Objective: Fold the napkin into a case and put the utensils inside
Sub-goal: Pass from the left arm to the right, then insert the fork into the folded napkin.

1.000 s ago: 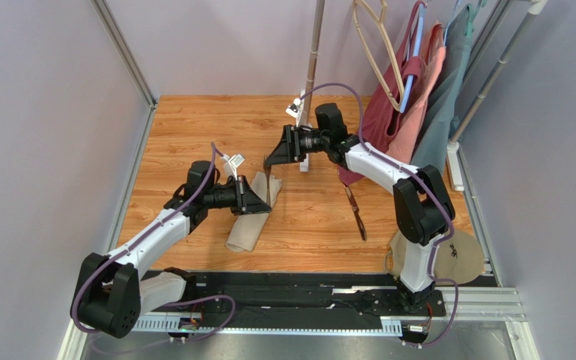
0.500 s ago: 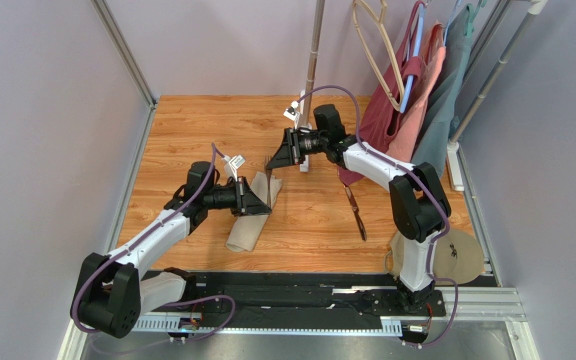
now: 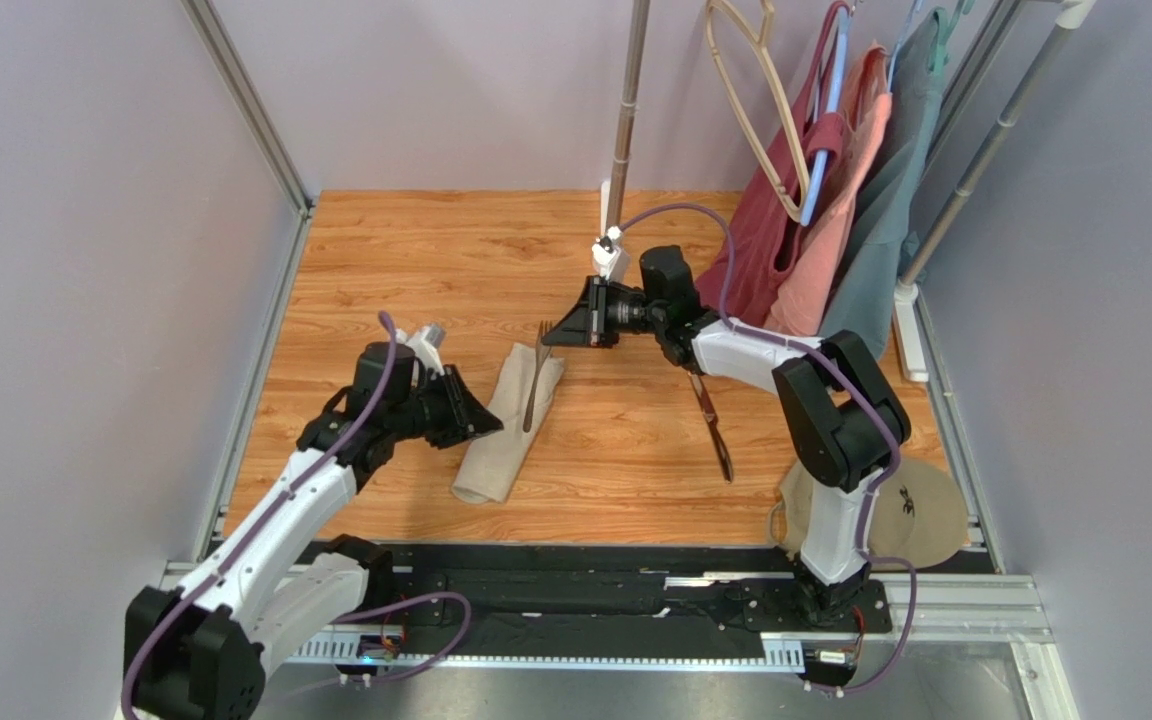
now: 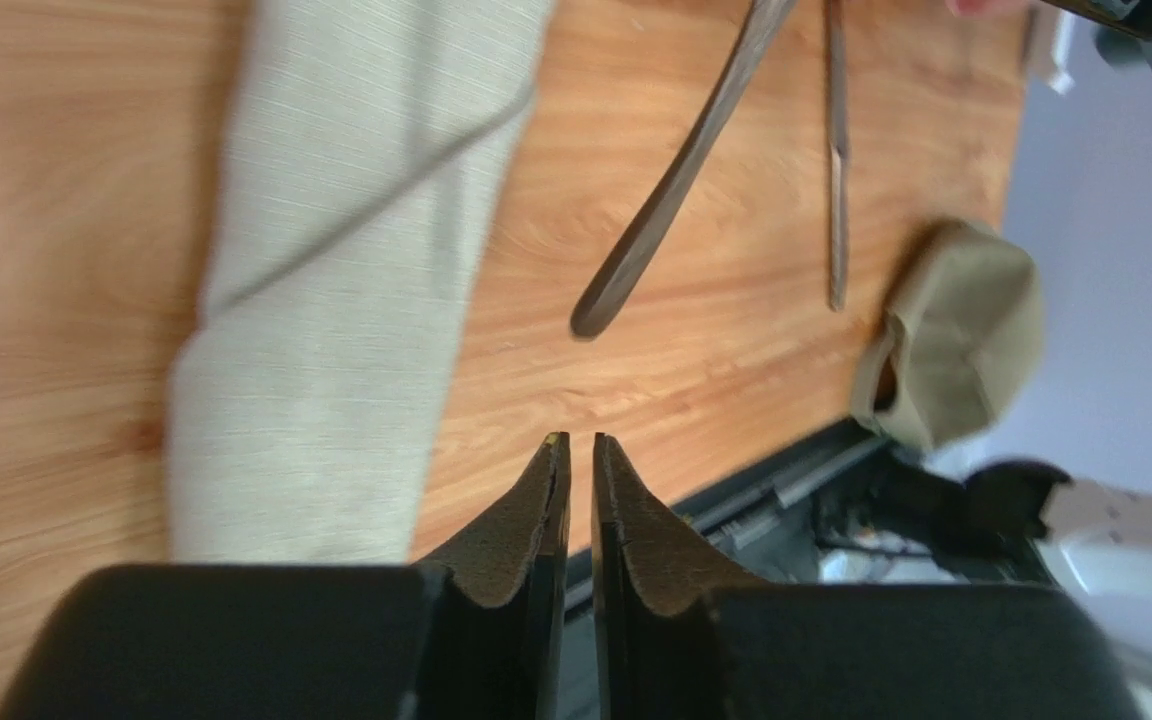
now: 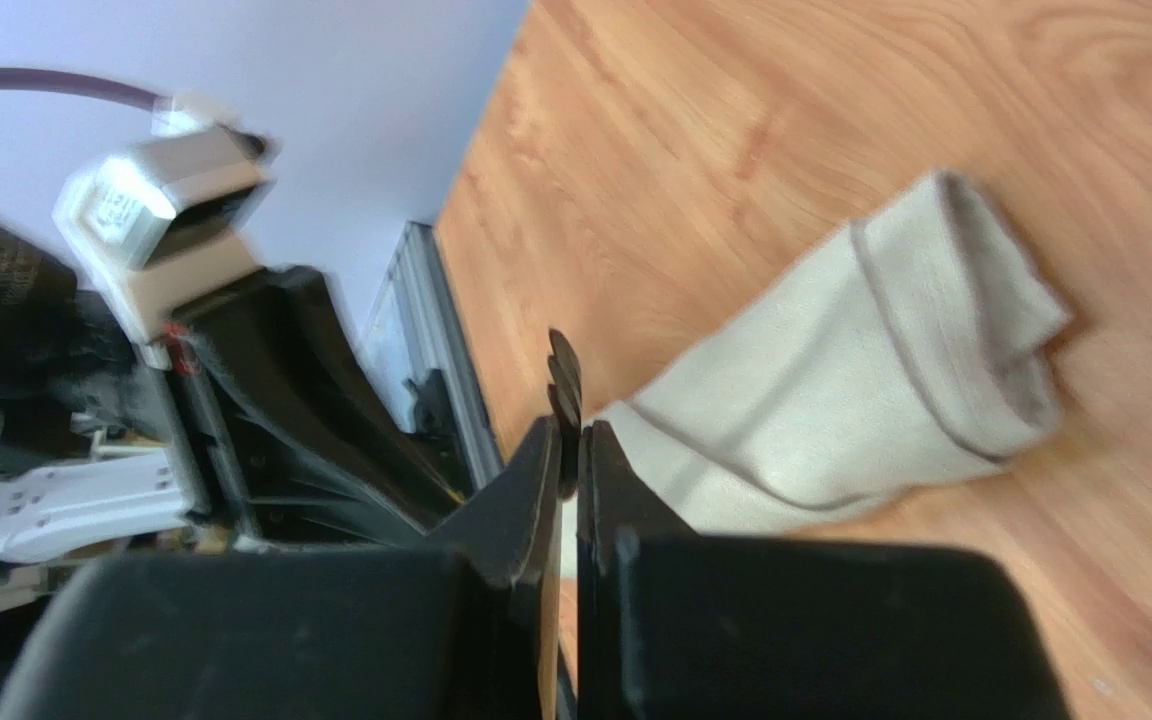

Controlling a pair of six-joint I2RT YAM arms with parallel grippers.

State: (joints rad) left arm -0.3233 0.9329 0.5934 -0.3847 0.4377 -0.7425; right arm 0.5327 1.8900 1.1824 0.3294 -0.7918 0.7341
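1. Beige-tan cloth, already folded into the narrow case (image 3: 495,450), lies on the wooden tabletop (image 3: 387,255) between the two arms, its far end towards the right arm.
2. The fork (image 3: 534,384) hangs from the right hand in the air above that far end, tines pointing away. None of it sits inside the fold yet.
3. The right hand (image 3: 560,333) has its jaws pressed together at the fork's far end. A dark sliver shows at the tips in the wrist view. It is nipped, not merely touched.
4. The left hand (image 3: 485,423) sits just beside the case's left edge, fingers barely parted with nothing between them. Its tips are in the air over the cloth's left edge, so nothing pins the cloth.
5. Risk: with the case unpinned, a push along the fork would likely drag or bunch the soft cloth instead of sliding the fork in.
6. Risk: if the fork comes down over a flap, pushing would leave it outside the case.
7. One other utensil lies on the wood, well right of the case, not yet placed.
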